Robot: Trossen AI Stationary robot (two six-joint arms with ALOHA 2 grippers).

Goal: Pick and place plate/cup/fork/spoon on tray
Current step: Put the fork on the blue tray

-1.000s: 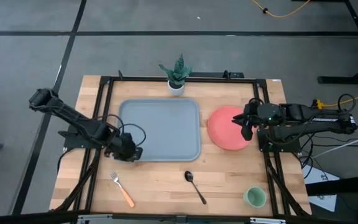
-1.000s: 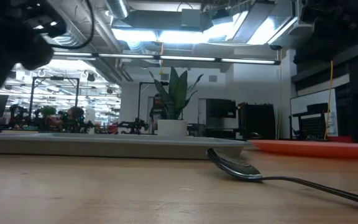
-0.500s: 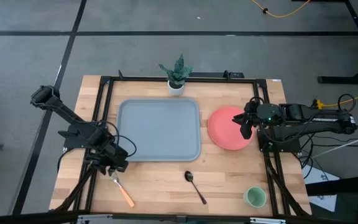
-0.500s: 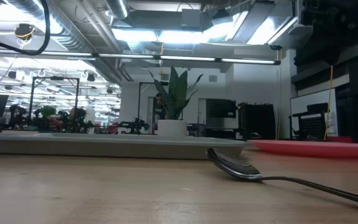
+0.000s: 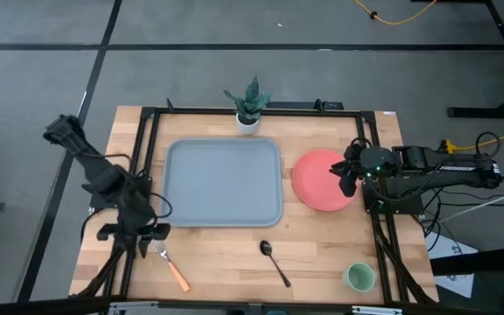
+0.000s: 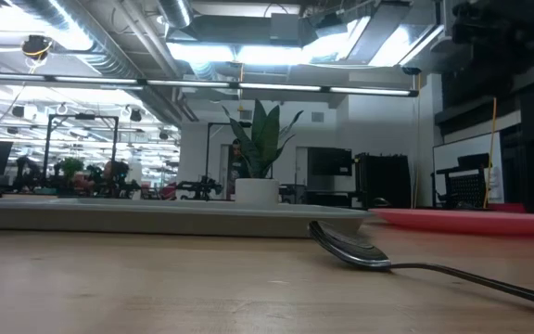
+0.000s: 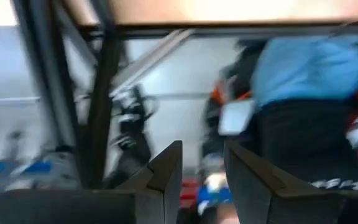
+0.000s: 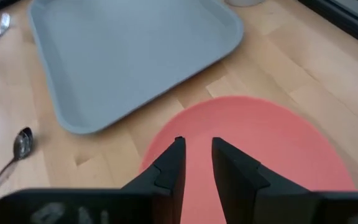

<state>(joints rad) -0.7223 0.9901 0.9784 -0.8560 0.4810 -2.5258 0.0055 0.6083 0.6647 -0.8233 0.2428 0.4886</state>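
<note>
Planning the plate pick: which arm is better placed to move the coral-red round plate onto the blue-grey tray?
Right. The right hand hangs over the coral-red round plate, fingers slightly apart. The left hand is beside the blue-grey tray, near the orange-handled fork.

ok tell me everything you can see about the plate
The plate is flat, round and coral-red with a smooth matte face, plastic by the look. It lies level on the wooden table, just right of the tray, apart from it with wood showing between. Nothing lies on it. The right gripper is over its right edge, fingers slightly parted above the face; they do not touch it. The low view shows only a thin red edge.
</note>
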